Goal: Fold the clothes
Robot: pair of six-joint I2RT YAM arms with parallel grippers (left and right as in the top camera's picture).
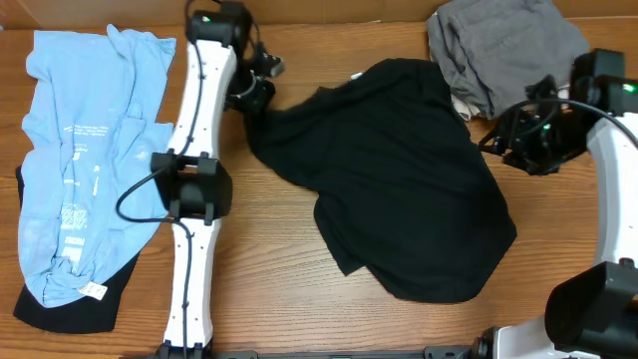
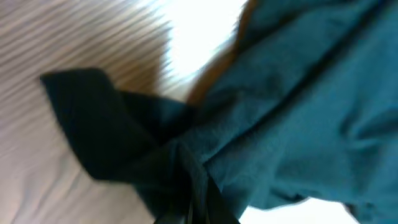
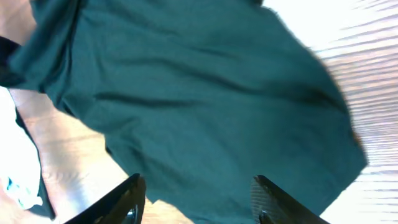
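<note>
The black T-shirt lies crumpled across the middle of the table, a small white label at its far edge. My left gripper is shut on the shirt's left corner. In the left wrist view the fabric looks dark teal and bunches into the closed jaws of the left gripper. My right gripper hovers at the shirt's right edge. In the right wrist view the right gripper is open, its fingers spread over the shirt, gripping nothing.
A light blue printed tee lies at the far left over a dark garment. A grey garment with something beige under it is heaped at the back right. The left arm runs up the table's left side.
</note>
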